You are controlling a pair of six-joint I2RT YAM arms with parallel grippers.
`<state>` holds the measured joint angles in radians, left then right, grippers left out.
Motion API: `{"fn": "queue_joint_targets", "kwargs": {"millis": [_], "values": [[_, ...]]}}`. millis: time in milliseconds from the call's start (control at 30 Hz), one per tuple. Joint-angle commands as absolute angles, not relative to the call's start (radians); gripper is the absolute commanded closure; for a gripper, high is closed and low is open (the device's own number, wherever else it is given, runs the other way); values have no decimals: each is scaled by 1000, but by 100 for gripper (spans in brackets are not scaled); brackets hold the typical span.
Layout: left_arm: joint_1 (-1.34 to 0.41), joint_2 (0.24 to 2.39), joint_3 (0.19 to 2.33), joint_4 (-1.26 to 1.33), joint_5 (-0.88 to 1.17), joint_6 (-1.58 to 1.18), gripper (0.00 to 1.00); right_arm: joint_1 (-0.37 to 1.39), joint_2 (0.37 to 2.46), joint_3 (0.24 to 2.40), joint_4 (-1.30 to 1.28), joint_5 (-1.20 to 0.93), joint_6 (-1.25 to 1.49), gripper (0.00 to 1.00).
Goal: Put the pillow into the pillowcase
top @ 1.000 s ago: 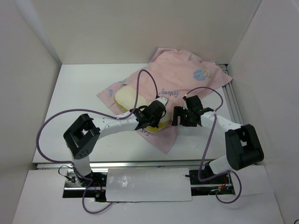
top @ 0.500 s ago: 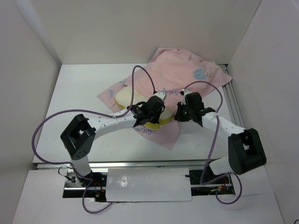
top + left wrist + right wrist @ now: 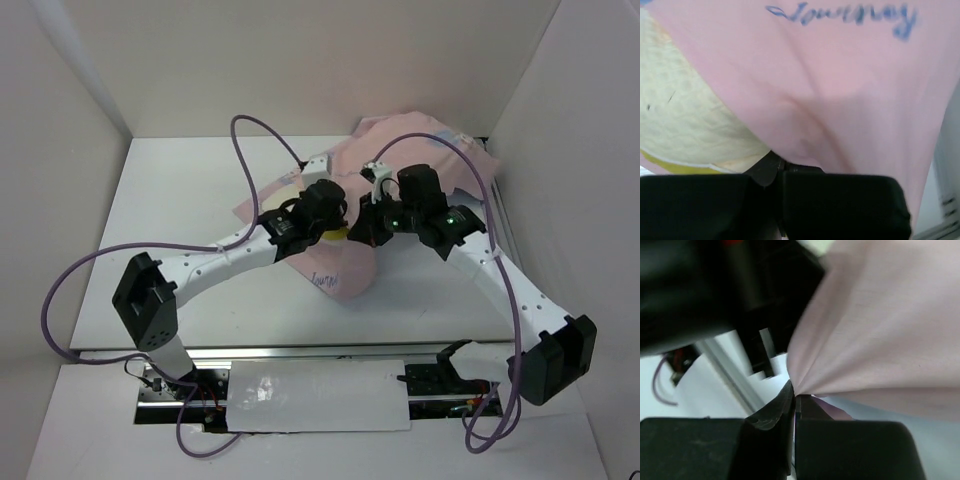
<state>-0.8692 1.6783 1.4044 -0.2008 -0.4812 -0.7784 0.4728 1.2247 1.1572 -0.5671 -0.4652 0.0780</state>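
Pink, limp, probably slippy: pinching the pillowcase edge in left pincer and a fold in right pincer, just above both tips. Soft, light pillow up-left of left pincer, half covered; best gripped along the opening.

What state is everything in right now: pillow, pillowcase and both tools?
pillow, mostly covered by the pillowcase, part of its cream face showing.
pillowcase, pink side out, draped over the pillow, crumpled.
left tool, shut where pillow and pillowcase meet; which it pinches is unclear.
right tool, shut on a pinch of pillowcase.
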Motion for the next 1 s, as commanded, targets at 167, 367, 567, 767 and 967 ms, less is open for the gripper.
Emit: {"fn": "queue_joint_targets", "kwargs": {"millis": [167,367,567,767,967], "values": [[-862,1720,1517,-153,-750,-1202,100,583,1111,1351,-603,-919,64,100],[-862,1681,1354,-85,-639,-1261,100,583,1131,1345,-652,-848,75,100],[-862,1550,1209,-38,-506,-1132,79,563,1160,1292,-709,-778,65,57],[-862,1386,1102,-260,-561,-1083,38,563,1149,1292,-732,-706,40,31],[-838,1278,1051,-370,-582,-1074,0,554,1218,1338,-663,-375,113,29]]}}
